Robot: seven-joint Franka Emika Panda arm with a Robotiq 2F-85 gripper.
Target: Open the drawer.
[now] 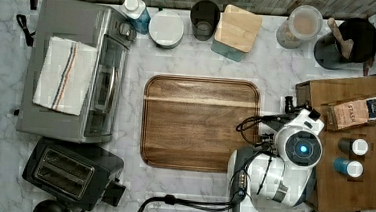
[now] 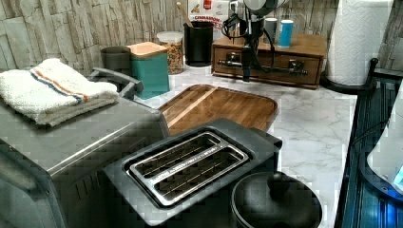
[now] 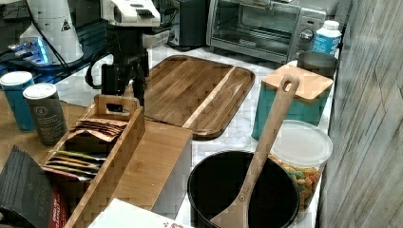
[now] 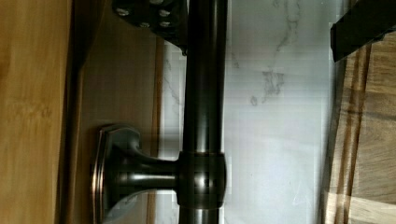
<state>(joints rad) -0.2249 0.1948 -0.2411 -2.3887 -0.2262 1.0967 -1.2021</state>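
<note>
The drawer [image 2: 271, 58] is the wide brown front of a wooden cabinet [image 1: 355, 188] at the top view's right edge, and in the left view it looks flush with the cabinet. Its long black bar handle [image 2: 278, 69] [image 4: 203, 102] sits on two posts. My gripper [image 2: 247, 75] [image 3: 125, 97] [image 4: 254, 32] hangs straight down at the handle and is open. In the wrist view the bar runs between the two fingers, right against one black fingertip [image 4: 154, 18] and well apart from the other. In the top view the white wrist [image 1: 301, 144] covers the gripper.
A rounded wooden tray [image 1: 200, 123] lies just in front of the drawer. Two canisters [image 1: 353, 157] and a tea box [image 3: 90, 142] stand on the cabinet top. A toaster [image 1: 73, 170] and toaster oven [image 1: 73, 68] are beyond the tray; a paper-towel roll [image 2: 359, 40] flanks the cabinet.
</note>
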